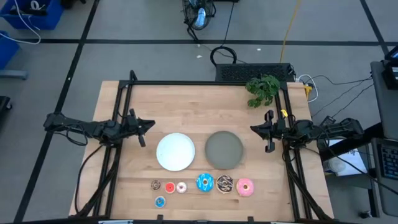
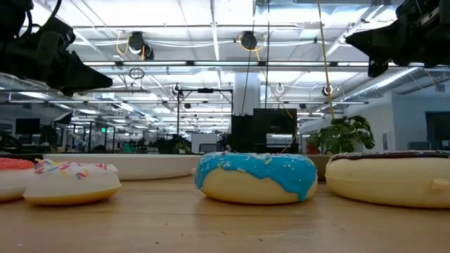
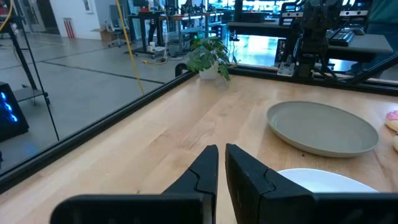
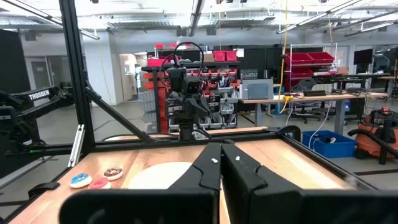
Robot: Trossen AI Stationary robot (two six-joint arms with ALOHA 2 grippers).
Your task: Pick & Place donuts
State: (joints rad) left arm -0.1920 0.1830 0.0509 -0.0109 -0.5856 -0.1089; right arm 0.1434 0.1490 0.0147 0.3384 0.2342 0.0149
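Seven toy donuts lie flat near the table's front edge, six in a row and the tiny light blue one in front of it. The larger three are blue (image 1: pixel 204 182), brown sprinkled (image 1: pixel 224 183) and pink (image 1: pixel 245 187). The tiny ones are brown (image 1: pixel 155 185), red (image 1: pixel 169 186), whitish-pink (image 1: pixel 181 187) and light blue (image 1: pixel 160 201). Behind them rest a white plate (image 1: pixel 175 152) and a grey plate (image 1: pixel 224 149). My left gripper (image 1: pixel 151 124) hovers shut at the table's left side and my right gripper (image 1: pixel 254 129) shut at its right side. Both are roughly level, point toward the middle and are well clear of the donuts.
A small potted plant (image 1: pixel 263 89) stands at the far right corner, beside a black box (image 1: pixel 255 73) at the far edge. Black frame rails (image 1: pixel 118 112) run along the table's left, right and far sides. Bare wood lies between the plates and the far edge.
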